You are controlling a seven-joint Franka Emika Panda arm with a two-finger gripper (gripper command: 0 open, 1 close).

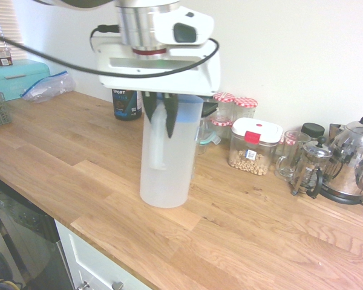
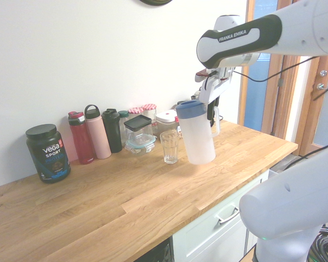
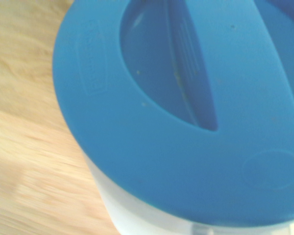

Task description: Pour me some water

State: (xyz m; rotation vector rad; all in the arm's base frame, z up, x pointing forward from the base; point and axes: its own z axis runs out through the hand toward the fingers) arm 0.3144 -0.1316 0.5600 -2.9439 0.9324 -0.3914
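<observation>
The claw [image 1: 160, 115] hangs pointing nearly straight down at the top of the pitcher [image 1: 165, 158]. Its dark fingers [image 1: 170, 118] are drawn tight together and appear, in the second exterior view, to pinch the side handle [image 2: 214, 124]. The pitcher is held upright with its base above the counter [image 1: 242, 235]. Just beside it stands the drinking glass [image 2: 170, 146], which looks empty.

As a judgement, the task is under way: the pitcher seems gripped, but nothing is tilted or poured. Setting it down still remains.

The first exterior view shows the fingers against the frosted wall, and the kettle [image 1: 353, 162] and jars further along, but the pitcher hides the glass. The second exterior view shows glass and handle. The wrist view shows the blue lid [image 3: 186, 107], closed, and some of the pitcher's body and the counter. The water itself shows clearly in none of them.
</observation>
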